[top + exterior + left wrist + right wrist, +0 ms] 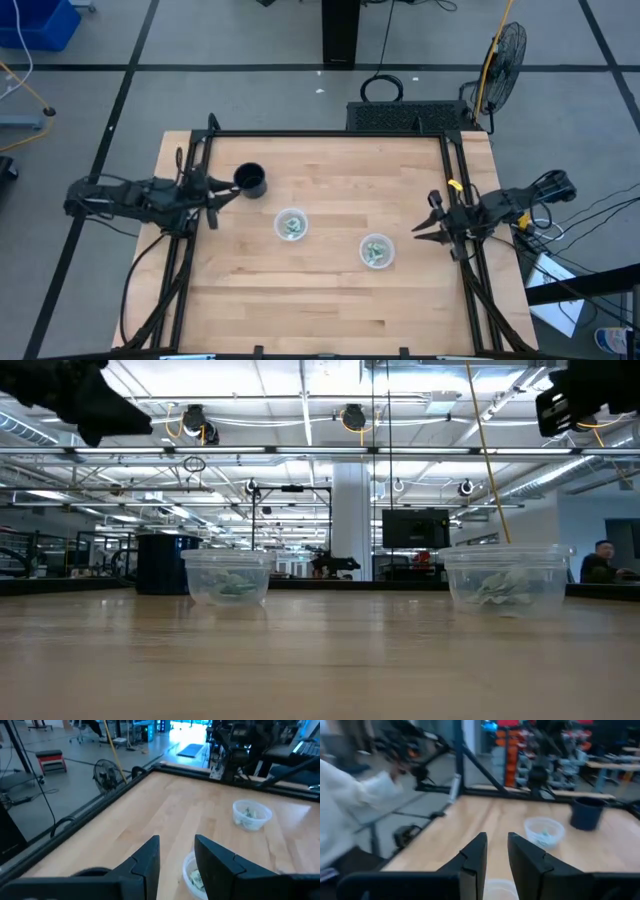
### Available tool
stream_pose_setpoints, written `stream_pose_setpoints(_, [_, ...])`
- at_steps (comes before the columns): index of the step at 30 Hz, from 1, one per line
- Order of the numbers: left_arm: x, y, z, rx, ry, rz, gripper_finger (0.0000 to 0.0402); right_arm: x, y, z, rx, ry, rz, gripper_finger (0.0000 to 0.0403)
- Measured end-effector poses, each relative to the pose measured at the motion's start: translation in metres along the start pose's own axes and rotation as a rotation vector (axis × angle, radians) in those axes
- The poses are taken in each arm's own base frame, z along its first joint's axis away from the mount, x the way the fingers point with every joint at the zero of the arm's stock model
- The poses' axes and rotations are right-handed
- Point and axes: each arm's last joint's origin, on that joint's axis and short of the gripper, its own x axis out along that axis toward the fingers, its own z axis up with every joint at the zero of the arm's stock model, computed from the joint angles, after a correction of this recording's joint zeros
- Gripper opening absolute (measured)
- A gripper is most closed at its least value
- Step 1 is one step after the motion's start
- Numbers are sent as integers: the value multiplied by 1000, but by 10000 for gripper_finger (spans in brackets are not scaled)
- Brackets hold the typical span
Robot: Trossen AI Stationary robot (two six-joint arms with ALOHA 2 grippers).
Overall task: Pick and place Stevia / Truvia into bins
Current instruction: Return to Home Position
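Observation:
Two clear plastic cups stand upright on their bases on the wooden table: one left of centre (291,224), one right of centre (376,250). Both hold pale green and white Stevia packets, seen through the walls in the low view (228,582) (500,586). I see no packet loose on the table. My left gripper (222,196) hovers open at the table's left side, beside the black mug. My right gripper (424,220) hovers open near the right edge, right of the second cup. Both are empty in their wrist views (176,852) (497,852).
A black mug (250,180) stands by the left gripper, toward the far edge from the left cup. A black metal frame (330,134) rims the table's far and side edges. A person's white sleeve (345,805) shows beyond the table in the right wrist view. Bare wood lies along the near side.

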Motion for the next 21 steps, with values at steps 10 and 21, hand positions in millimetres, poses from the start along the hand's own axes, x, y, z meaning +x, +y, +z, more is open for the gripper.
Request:
stream_pose_setpoints(10, [-13, 9, -11, -36, -124, -19, 127, -22, 0, 2, 9, -95, 90, 73])
stream_pose_setpoints(21, [-14, 10, -21, -65, -198, -46, 127, -10, 1, -16, -22, -144, 85, 73])
